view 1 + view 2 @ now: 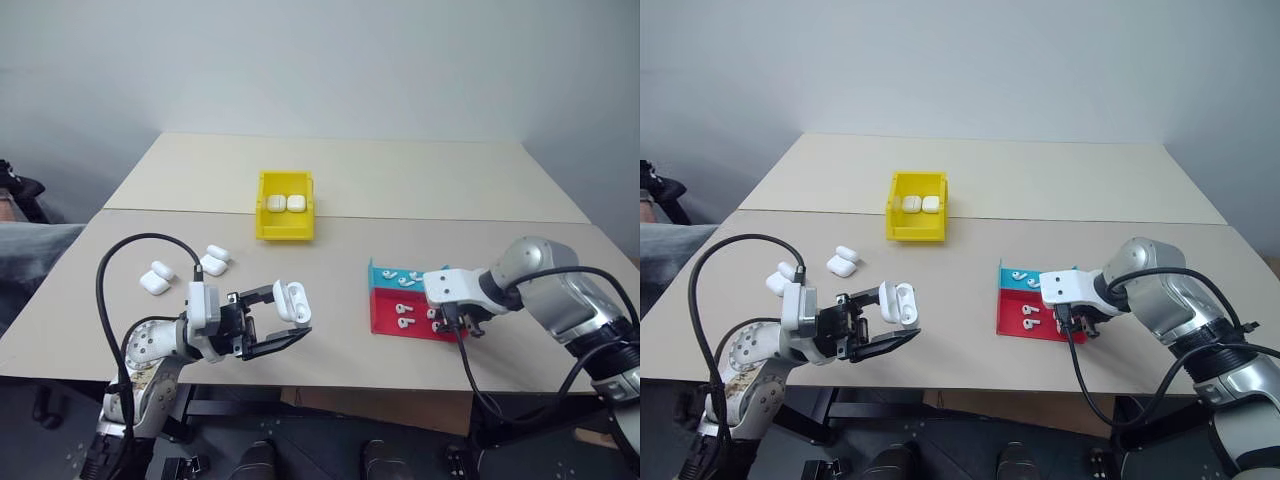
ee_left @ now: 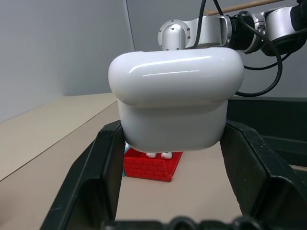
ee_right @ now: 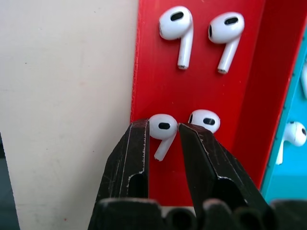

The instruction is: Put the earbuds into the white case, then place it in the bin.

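My left gripper [image 1: 290, 316] is shut on a white case [image 1: 291, 302], held above the table's front edge with its lid flipped open; in the left wrist view the case [image 2: 175, 100] sits between the two black fingers. My right gripper [image 3: 163, 125] points down onto the red part of the tray [image 3: 249, 72], its fingers closed against either side of one earbud [image 3: 162, 130]. A second earbud [image 3: 205, 120] lies right beside it, and two more earbuds [image 3: 177, 26] lie further along. The yellow bin [image 1: 285, 232] stands at mid-table with two cases [image 1: 286, 203] inside.
The red-and-teal tray [image 1: 385, 310] sits at the front right, with more earbuds on its teal part [image 1: 385, 274]. Two loose white cases [image 1: 155, 278] lie on the table at the left, near my left arm's black cable. The table's far half is bare.
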